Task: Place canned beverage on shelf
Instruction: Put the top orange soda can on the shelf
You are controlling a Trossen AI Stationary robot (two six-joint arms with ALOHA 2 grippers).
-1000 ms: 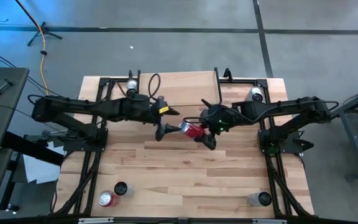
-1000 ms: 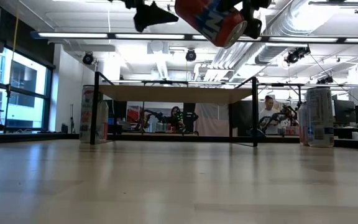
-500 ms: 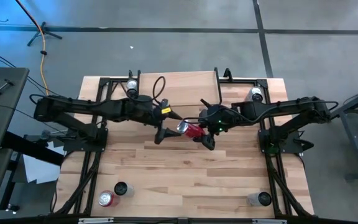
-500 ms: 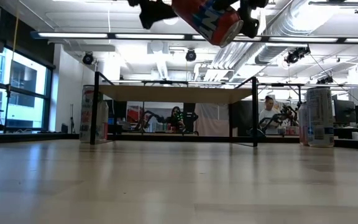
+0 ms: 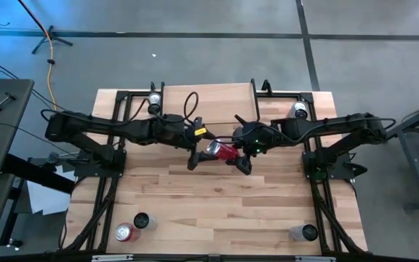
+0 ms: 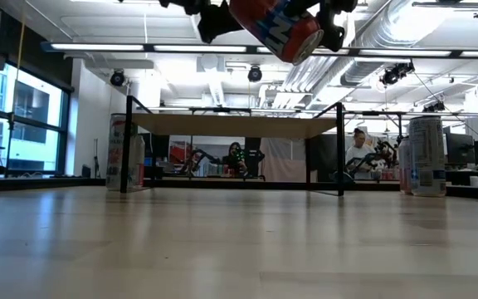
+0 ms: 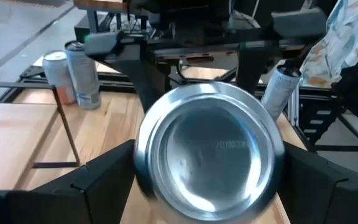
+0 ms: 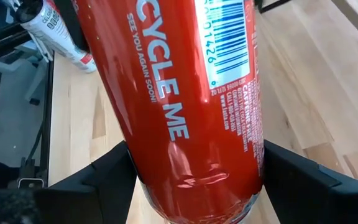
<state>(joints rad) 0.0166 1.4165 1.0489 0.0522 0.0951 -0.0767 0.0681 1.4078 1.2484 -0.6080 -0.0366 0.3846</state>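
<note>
A red beverage can (image 5: 225, 151) is held in the air over the table's middle by my right gripper (image 5: 234, 155), which is shut on it. The can lies tilted, its silver end (image 7: 209, 151) toward the table's left. My left gripper (image 5: 197, 151) is open, and its fingers (image 7: 98, 177) stand on either side of that silver end. The shelf (image 5: 208, 94), a light wood plank on black wire legs, stands at the table's far middle. It also shows in the low view (image 6: 235, 125). My right gripper pinches the can's red side wall (image 8: 191, 155) between its two fingers (image 8: 101, 180), which lie across the can. The can is lifted clear of the table and tilted, showing high in the low view (image 6: 276, 23). My left gripper's fingers flank the can's silver end; whether they touch it, I cannot tell.
More cans stand on the table: two beside each end of the shelf (image 5: 153, 98) (image 5: 300, 109), a red one (image 5: 126, 233) and a dark one (image 5: 142, 220) near left, one near right (image 5: 304, 233). Bare wood (image 5: 217, 204) lies near the front.
My left gripper has gone toward the table's right, up to the can, and its open fingers now stand around the can's silver end. My right gripper and the can have kept nearly still.
</note>
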